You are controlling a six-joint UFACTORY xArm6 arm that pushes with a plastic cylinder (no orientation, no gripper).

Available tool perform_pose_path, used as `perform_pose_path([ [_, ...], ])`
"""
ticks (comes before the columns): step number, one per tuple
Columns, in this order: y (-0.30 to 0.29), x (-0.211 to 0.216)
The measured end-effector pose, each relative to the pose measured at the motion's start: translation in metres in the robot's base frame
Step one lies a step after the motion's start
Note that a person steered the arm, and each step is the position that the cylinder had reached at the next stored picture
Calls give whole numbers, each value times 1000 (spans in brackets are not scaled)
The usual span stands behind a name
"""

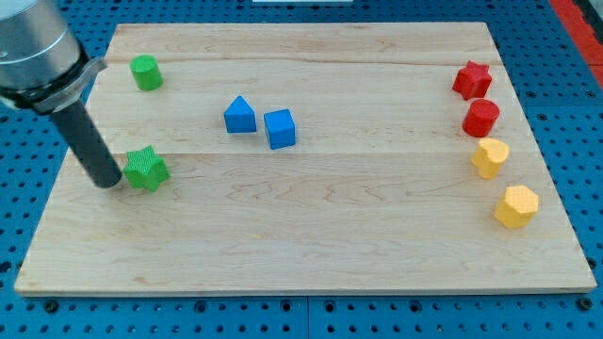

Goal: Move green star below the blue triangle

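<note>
My tip (109, 181) rests on the wooden board (311, 245) near its left edge in the view, just beside the green star (146, 169), at the star's left side; whether the two actually touch cannot be told. The arm ends in a plain dark rod, so it has no claw to spread or press together, and it pinches nothing. The rod leans up toward the view's top left into the grey arm body. The green star lies toward the view's lower left of the blue triangle (239, 115), well apart from it. The blue triangle stands left of centre, just beside a blue cube (280, 129) on its right, the two close but with a thin gap showing. A green cylinder (145, 72) sits near the board's top-left corner, above the star. Along the right edge, from top to bottom, stand a red star (472, 80), a red cylinder (480, 118), a yellow heart-like block (490, 157) and a yellow hexagon (516, 205).
</note>
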State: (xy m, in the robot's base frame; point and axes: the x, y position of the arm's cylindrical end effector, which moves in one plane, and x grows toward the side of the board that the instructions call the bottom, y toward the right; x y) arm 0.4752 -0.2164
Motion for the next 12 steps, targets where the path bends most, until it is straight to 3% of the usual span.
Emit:
perform_pose_path([
  [2,64,-8],
  [4,65,12],
  [8,117,-26],
  [10,116,-45],
  [11,31,-39],
  [12,2,-75],
])
